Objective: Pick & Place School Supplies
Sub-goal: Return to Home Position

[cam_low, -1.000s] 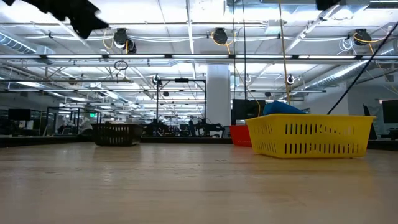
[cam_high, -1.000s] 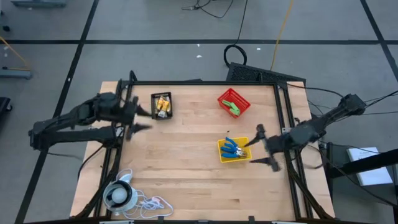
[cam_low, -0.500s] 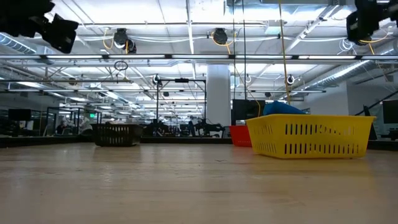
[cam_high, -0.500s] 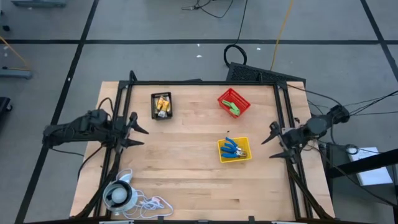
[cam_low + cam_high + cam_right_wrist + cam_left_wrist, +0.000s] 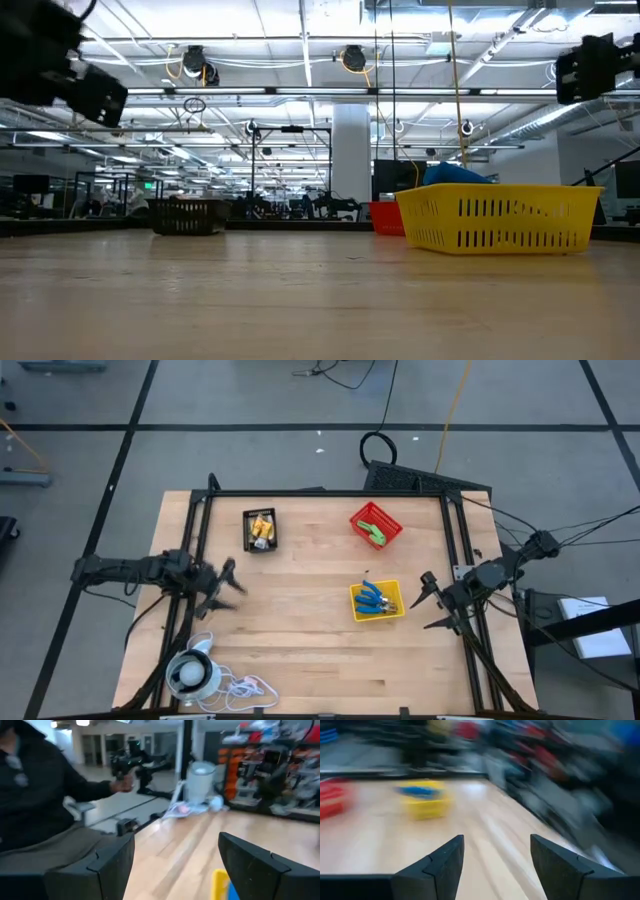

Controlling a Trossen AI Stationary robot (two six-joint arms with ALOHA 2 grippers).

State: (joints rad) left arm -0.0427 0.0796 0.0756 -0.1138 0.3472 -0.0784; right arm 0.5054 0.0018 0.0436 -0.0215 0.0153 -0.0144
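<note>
Inside three bins on the table (image 5: 300,645) lie all the supplies that show: blue pliers (image 5: 374,598) in the yellow bin (image 5: 396,612), green blocks (image 5: 375,532) in the red bin (image 5: 362,516), and yellow packs (image 5: 262,528) in the black bin (image 5: 248,540). No loose item shows on the bare wood, so the sorting looks done and only parking the arms is left. The right gripper (image 5: 430,603) hangs just beside the yellow bin, at the table's right edge, with its jaws spread and nothing between them. The left gripper (image 5: 233,579) is over the table's left side, jaws likewise spread and empty. To go home cleanly, the right arm should draw away from the yellow bin without clipping its wall. The left arm should keep above the white round thing (image 5: 188,674) and its cord near the front corner.
</note>
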